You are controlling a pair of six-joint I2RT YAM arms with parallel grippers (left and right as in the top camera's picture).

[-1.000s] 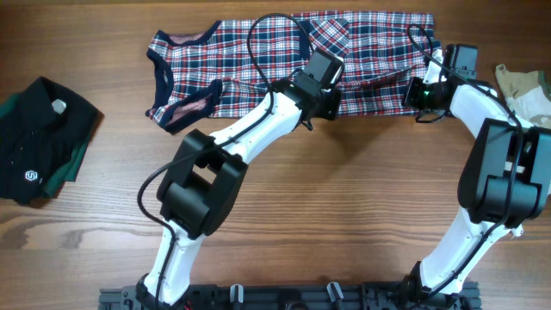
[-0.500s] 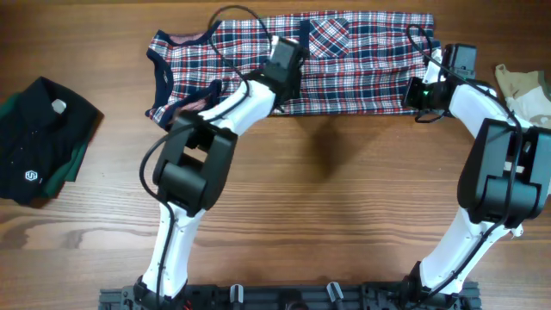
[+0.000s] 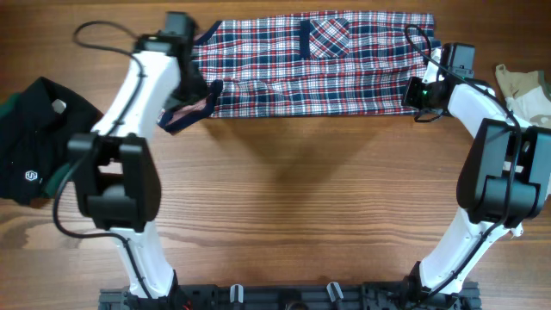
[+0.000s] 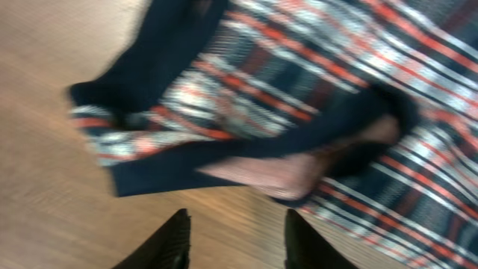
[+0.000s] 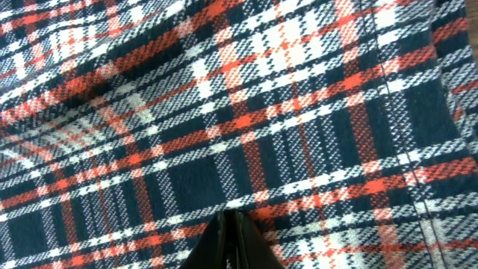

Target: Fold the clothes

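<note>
Black-and-green garment at left of worktop, cut by frame edge. Small white logo on it, emblem only, too small to read. Plaid shirt spread along far side, chest pocket up. Beige garment cropped at right edge. Left fingers apart, empty, over shirt's navy-trimmed left end; wrist view blurred. Right fingers together, tips against plaid at shirt's right end; cannot tell if cloth pinched.

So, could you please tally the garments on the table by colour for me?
Red, navy and white plaid shirt: 1
Black-and-green garment: 1
Beige garment: 1
Total: 3
</note>
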